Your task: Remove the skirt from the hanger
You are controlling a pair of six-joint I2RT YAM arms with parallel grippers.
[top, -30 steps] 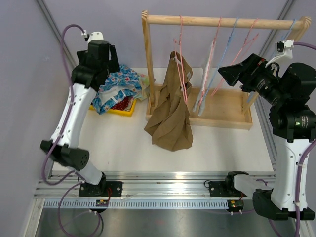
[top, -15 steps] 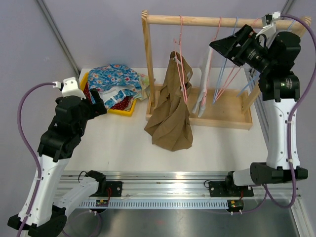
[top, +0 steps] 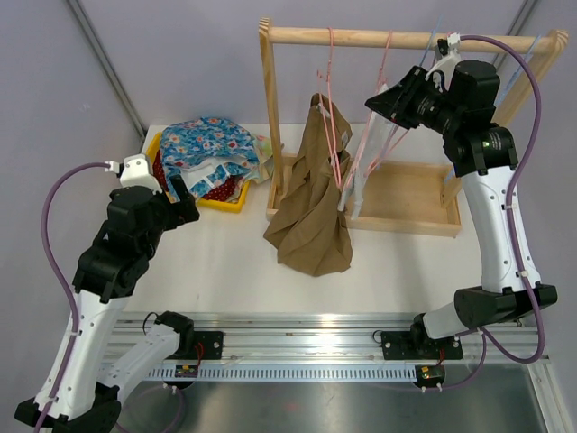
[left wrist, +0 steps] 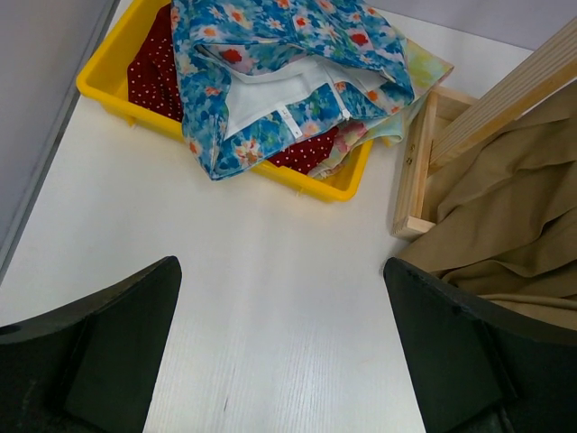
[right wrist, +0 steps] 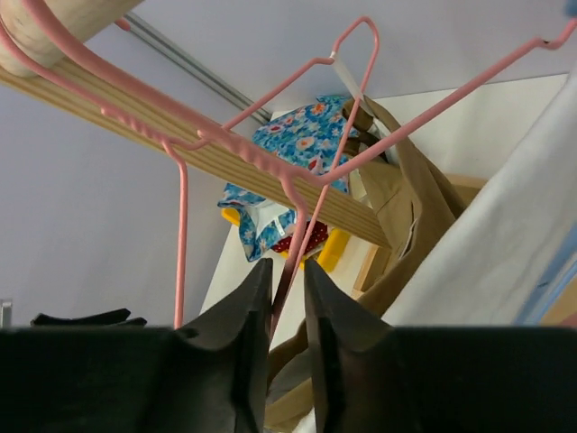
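My right claw [right wrist: 287, 268] is up by the rail of the wooden rack [top: 397, 39]. Its fingers are pressed almost together, pinching the thin wire of a pink hanger [right wrist: 305, 221] that runs down between them. My left claw [left wrist: 281, 266] is spread wide and holds nothing. It is held high over the white tabletop [top: 225, 262], near the left side.

The rack stands at the back of the tabletop, with a tray-like base and a single rail across the top, and several pink and blue hangers hook over that rail. The brown skirt [top: 311, 216] is still on its own pink hanger [top: 332, 90], toward the left end of the rail. It droops in a long bunch, and its lower folds rest on the tabletop just in front of the rack's base. A white garment [top: 361, 185] hangs just to the right of the skirt, close to my right claw.

Left of the rack sits a yellow bin [left wrist: 108, 95], heaped with blue floral clothes [left wrist: 270, 36] over something red with white dots. The heap spills past the bin's rim toward the rack's post.
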